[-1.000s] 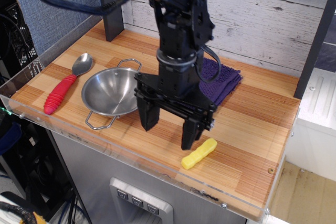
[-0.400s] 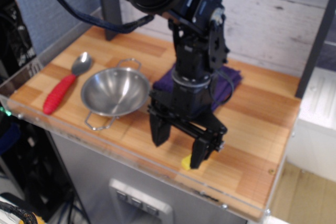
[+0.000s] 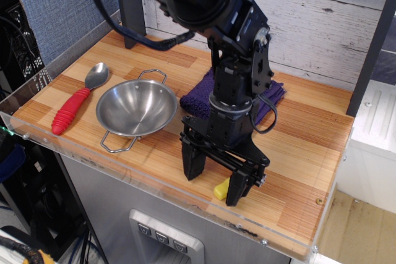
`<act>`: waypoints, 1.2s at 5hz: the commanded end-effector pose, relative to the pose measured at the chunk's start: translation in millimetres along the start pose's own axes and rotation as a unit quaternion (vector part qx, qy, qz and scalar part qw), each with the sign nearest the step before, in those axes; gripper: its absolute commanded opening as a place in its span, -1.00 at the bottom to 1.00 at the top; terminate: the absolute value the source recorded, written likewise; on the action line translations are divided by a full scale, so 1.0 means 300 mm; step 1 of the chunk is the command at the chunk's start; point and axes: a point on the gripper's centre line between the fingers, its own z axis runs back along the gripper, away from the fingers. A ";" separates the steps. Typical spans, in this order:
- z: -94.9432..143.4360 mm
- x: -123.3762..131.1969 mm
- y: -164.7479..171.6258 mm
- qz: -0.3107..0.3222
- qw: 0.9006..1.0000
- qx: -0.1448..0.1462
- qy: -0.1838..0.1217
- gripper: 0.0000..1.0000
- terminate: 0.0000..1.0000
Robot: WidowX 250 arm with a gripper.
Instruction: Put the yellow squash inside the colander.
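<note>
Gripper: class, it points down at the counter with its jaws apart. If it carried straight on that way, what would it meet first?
Most likely the yellow squash, whose end shows between the open fingers of the gripper. Beneath it lies the wooden tabletop. Depth is hard to judge from one view, so a fingertip could touch the wood first.

One squash (image 3: 220,189), one colander (image 3: 136,110), one spoon (image 3: 77,99), one cloth (image 3: 199,98).

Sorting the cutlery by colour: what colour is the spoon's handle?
Red, with a ribbed grip; the spoon shows clearly in the only view, observation.image.
</note>
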 end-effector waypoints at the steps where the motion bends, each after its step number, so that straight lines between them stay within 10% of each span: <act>1: -0.004 0.035 -0.001 -0.002 1.000 0.014 -0.016 -1.00 -1.00; 2: 0.017 0.036 -0.002 -0.008 1.000 0.014 -0.021 -1.00 -1.00; 5: 0.488 -0.092 0.117 0.001 0.986 -0.020 -0.168 -1.00 -1.00; 6: 0.447 -0.159 0.262 0.046 0.986 0.001 -0.161 -1.00 -1.00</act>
